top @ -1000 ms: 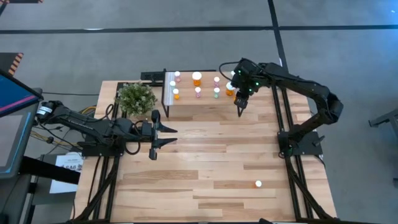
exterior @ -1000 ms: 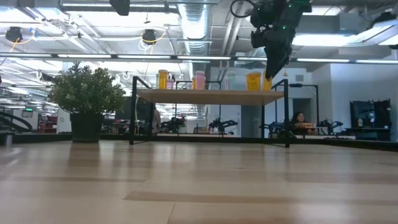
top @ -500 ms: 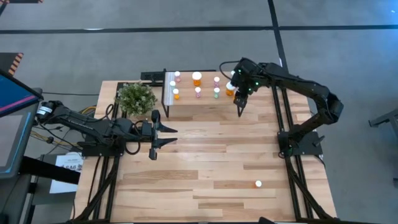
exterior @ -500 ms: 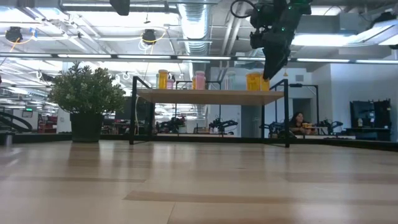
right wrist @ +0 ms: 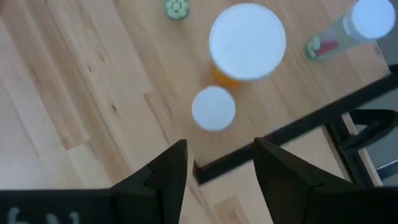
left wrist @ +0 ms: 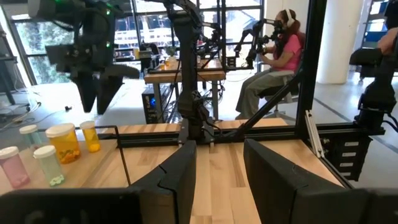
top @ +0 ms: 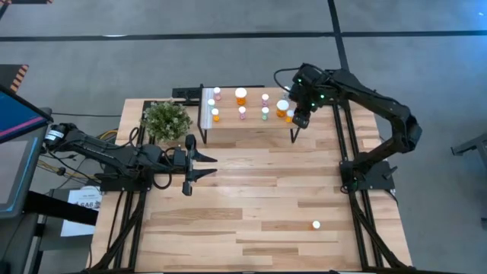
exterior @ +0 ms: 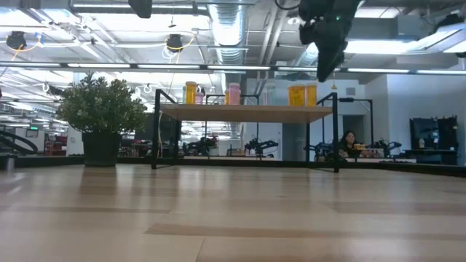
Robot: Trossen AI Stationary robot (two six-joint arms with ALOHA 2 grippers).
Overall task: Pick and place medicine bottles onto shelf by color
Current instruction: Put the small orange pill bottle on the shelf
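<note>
High view: right gripper (top: 298, 120) angled down over the shelf (top: 251, 122) end, jaws parted and empty, above a wide orange, white-capped bottle (right wrist: 247, 45) and a slim one (right wrist: 213, 108) standing on the pale wood board. Left gripper (top: 199, 165) rests level mid-table, jaws apart, empty. One bottle (top: 316, 224) stands alone on the tabletop (top: 251, 190).

Light wood shelf (top: 251, 120) top, black metal legs; smooth white-capped translucent plastic bottles (right wrist: 247, 46).

Bright, even overhead light; soft shadows
</note>
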